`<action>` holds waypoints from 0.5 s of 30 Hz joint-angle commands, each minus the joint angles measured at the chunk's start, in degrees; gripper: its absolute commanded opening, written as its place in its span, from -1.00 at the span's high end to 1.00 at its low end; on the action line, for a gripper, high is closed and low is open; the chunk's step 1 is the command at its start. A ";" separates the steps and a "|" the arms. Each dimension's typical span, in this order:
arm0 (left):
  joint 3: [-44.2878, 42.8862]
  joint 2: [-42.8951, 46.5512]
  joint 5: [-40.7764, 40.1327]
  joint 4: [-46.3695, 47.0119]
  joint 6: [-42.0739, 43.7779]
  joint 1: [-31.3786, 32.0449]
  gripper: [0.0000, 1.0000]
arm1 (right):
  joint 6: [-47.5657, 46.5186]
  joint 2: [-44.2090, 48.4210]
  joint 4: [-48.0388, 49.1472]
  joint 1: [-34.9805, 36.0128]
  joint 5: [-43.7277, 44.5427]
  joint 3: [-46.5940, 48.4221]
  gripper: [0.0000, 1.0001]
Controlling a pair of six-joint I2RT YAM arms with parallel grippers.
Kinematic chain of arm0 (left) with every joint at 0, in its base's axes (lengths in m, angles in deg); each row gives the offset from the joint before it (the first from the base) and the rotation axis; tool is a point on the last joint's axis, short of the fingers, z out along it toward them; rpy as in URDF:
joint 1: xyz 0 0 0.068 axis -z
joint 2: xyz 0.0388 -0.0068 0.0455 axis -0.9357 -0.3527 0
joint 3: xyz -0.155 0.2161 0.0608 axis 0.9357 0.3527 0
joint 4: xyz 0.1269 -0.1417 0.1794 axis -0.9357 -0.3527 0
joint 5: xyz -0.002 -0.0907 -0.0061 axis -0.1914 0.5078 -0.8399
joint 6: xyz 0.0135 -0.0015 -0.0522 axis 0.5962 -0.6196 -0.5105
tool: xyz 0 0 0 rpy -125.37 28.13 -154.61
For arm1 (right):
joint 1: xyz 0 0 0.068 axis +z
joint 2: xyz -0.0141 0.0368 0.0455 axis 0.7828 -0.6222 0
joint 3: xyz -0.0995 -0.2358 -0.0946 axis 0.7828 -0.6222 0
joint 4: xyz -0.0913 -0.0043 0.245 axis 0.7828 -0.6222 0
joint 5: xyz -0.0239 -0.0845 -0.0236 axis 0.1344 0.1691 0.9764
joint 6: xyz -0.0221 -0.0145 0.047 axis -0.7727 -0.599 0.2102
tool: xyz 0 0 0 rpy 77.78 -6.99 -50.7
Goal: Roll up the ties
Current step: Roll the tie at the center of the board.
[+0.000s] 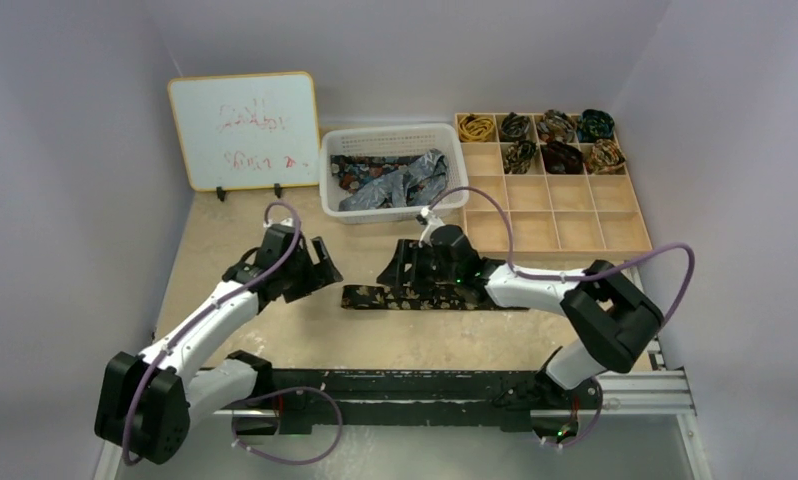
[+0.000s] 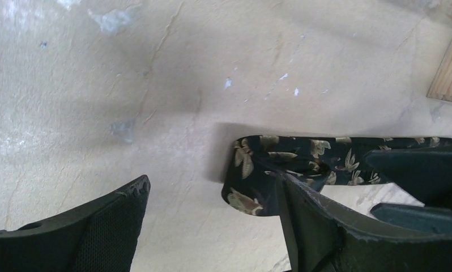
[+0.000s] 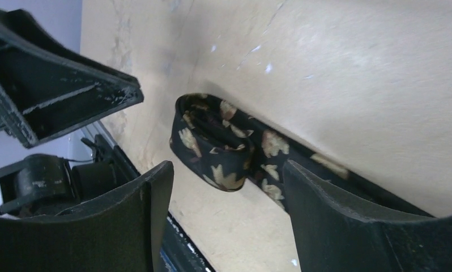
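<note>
A dark tie with gold leaf motifs (image 1: 367,297) lies flat across the table's middle, its left end folded over into a small loop. My right gripper (image 1: 397,272) is open and hovers over the tie near that end. In the right wrist view the loop (image 3: 212,144) sits just beyond the open gripper (image 3: 224,170), untouched. My left gripper (image 1: 325,264) is open and empty, just up and left of the tie's end. In the left wrist view the tie (image 2: 303,156) lies by the right finger (image 2: 314,226) of the open gripper (image 2: 212,180).
A white basket (image 1: 330,195) with loose ties stands at the back centre. A wooden compartment tray (image 1: 575,230) at the back right holds several rolled ties (image 1: 562,157) in its far rows. A whiteboard (image 1: 245,130) leans at the back left.
</note>
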 commanded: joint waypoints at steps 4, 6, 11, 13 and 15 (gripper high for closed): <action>6.81 2.51 18.66 8.04 0.97 -11.34 -0.60 | 3.36 -4.20 -1.75 5.64 2.26 4.18 -0.38; 7.69 2.18 21.48 9.40 1.38 -13.20 -0.61 | 3.28 -4.74 -2.96 5.98 3.74 4.70 -0.34; 8.81 1.21 24.97 11.51 1.68 -14.52 -0.62 | 2.35 -6.81 -7.25 6.00 5.48 6.60 -0.22; 9.32 1.41 25.52 11.70 1.56 -14.52 -0.63 | 3.78 -7.81 -7.79 5.84 4.53 6.48 -0.12; 9.95 2.22 25.40 11.56 1.43 -14.52 -0.63 | 3.44 -8.80 -9.02 5.84 5.50 7.17 -0.04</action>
